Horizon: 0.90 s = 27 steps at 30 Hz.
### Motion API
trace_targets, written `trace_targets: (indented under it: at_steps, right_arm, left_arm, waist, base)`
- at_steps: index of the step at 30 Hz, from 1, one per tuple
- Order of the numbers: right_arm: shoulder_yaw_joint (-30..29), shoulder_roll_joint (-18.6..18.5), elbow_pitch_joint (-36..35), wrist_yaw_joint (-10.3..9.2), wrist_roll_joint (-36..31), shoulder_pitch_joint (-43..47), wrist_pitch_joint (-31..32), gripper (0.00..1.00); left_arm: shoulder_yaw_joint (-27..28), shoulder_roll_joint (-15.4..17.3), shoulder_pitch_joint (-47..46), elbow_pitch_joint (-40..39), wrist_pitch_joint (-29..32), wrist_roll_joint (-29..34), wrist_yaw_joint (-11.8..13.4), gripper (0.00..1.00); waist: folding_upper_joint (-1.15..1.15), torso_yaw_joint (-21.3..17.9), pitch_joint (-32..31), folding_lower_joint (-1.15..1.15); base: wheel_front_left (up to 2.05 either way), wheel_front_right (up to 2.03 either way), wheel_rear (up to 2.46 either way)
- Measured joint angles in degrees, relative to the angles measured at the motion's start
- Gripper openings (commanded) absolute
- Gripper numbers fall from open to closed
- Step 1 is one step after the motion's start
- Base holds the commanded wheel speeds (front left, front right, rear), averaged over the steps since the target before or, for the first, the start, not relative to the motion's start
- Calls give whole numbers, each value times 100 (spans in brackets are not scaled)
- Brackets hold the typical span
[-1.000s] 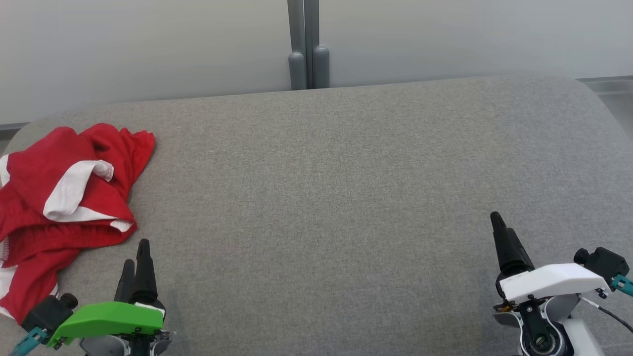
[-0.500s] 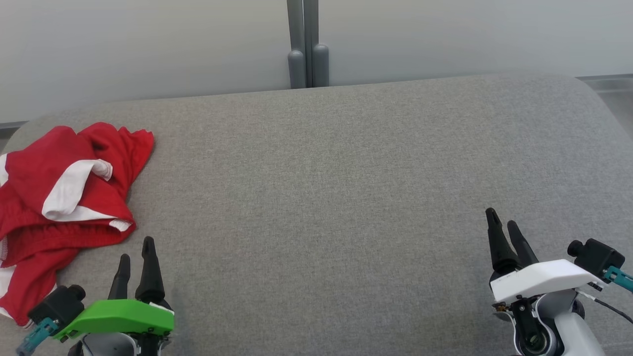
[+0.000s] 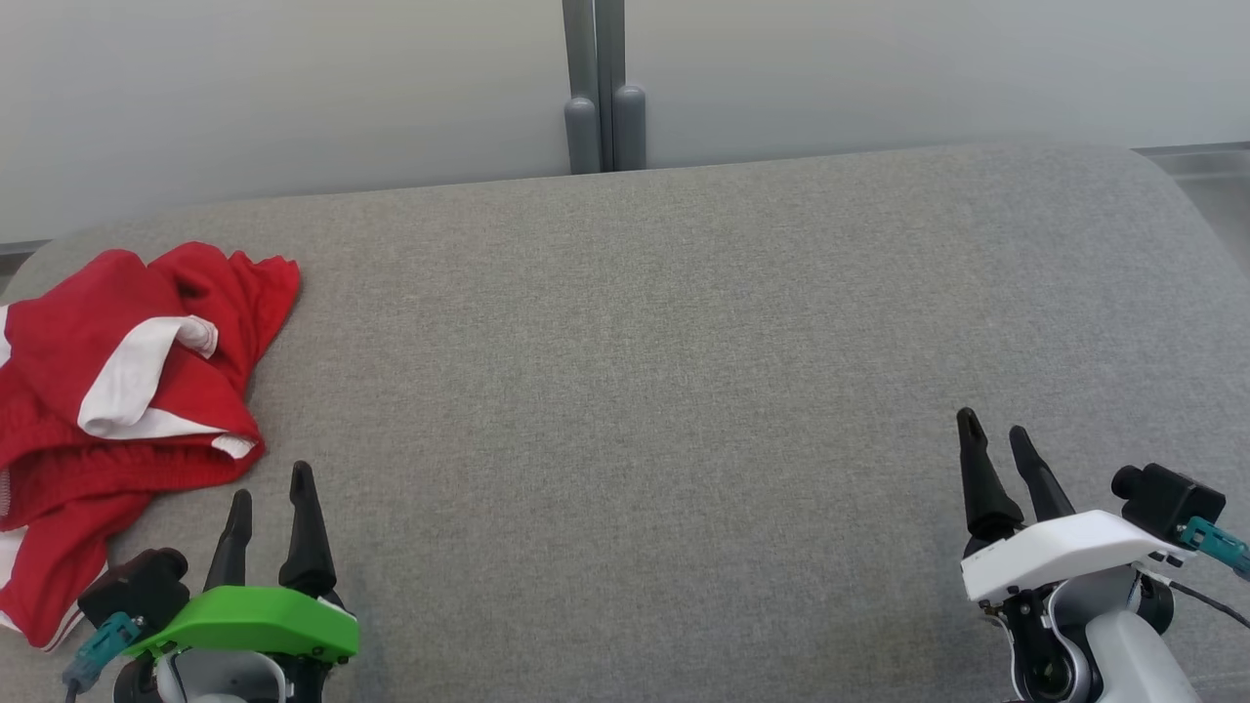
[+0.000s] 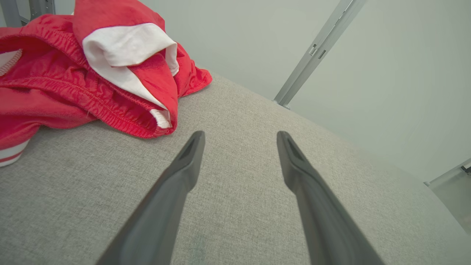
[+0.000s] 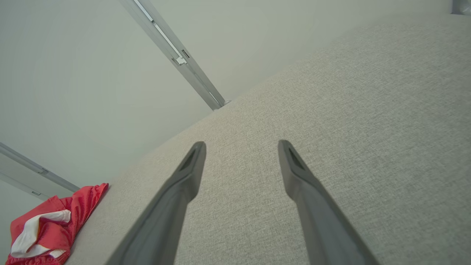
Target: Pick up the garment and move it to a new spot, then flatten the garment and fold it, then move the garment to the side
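The garment [image 3: 107, 391] is a crumpled red piece with white trim, lying at the far left of the grey cushioned surface [image 3: 635, 391]. It also fills the upper left of the left wrist view as the garment [image 4: 92, 81], and sits small at the lower left as the garment [image 5: 48, 224] in the right wrist view. My left gripper [image 3: 270, 483] stands open just right of and below the garment, apart from it, holding nothing. My right gripper [image 3: 996, 434] is open over bare fabric at the lower right, far from the garment.
A pale wall with a grey vertical post [image 3: 596, 88] runs behind the surface. The surface's rounded far edge [image 3: 625, 176] and right corner [image 3: 1162, 176] drop off to the floor.
Both grippers have turned so that their two fingers show side by side. The left one has shifted slightly right and the right one slightly left. The garment lies as before.
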Motion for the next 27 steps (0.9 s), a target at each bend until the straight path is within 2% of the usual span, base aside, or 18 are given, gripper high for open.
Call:
trace_targets:
  at_steps: [10, 16, 27]
  right_arm:
    - [153, -109, 87, 0, -466, 1, -148, 100]
    - [569, -346, 142, 1, -625, 0, -232, 100]
    - [568, -416, 136, 1, -1031, -48, -377, 100]
  left_arm:
    - [56, 11, 5, 13, -136, 575, 7, 100]
    - [51, 25, 4, 54, -222, 955, 5, 100]
    - [35, 53, 1, 159, -360, 1584, 4, 100]
  waist:
    - [0, -5, -3, 0]
    - [0, 9, 42, 0]
    - [0, 5, 89, 0]
  base:
    - [0, 0, 0]
    - [0, 0, 0]
    - [0, 0, 0]
